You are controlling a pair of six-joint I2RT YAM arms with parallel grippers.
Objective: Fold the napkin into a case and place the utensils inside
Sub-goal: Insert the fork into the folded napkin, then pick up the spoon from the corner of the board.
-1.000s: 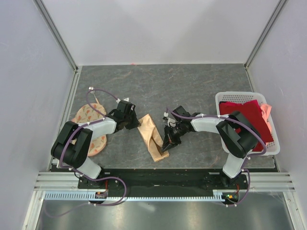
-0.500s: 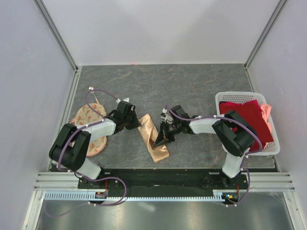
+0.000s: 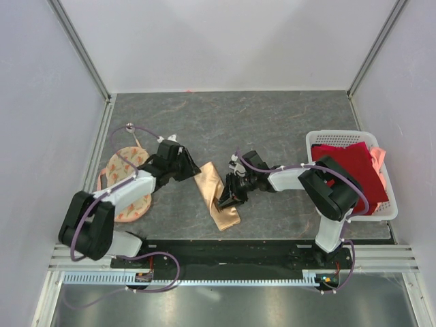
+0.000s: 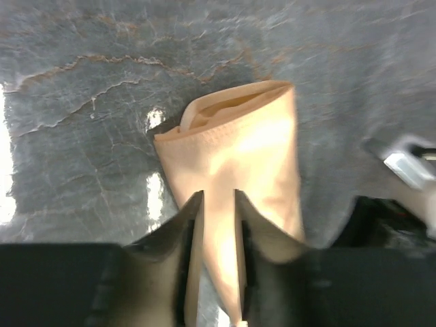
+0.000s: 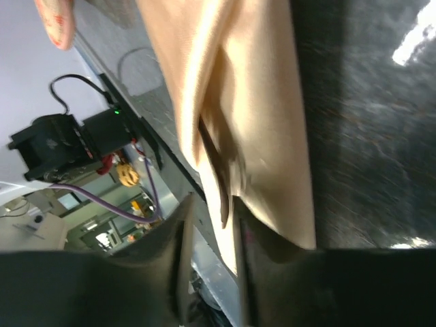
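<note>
The peach-orange napkin (image 3: 216, 196) lies folded into a narrow case on the grey table between my two arms. In the left wrist view the case (image 4: 238, 150) shows its open mouth at the far end. My left gripper (image 3: 189, 168) sits at its upper left end, jaws (image 4: 218, 199) open, with cloth showing in the gap. My right gripper (image 3: 224, 200) is over the case's right edge, also open. The thin dark brown stick (image 5: 216, 184) pokes out of a fold of the napkin (image 5: 252, 102) between the right fingers, loose in the gap. The spoon is at the far left of the table.
A white lattice basket (image 3: 314, 139) holding a dark red cloth (image 3: 354, 170) stands at the right edge. A round cream cloth with orange print (image 3: 126, 184) lies under the left arm. A metal rail (image 3: 225, 255) runs along the near edge.
Both grippers have opened. The left arm has swung its elbow out to the left and drawn back a little. The right gripper has slid slightly left along the case.
</note>
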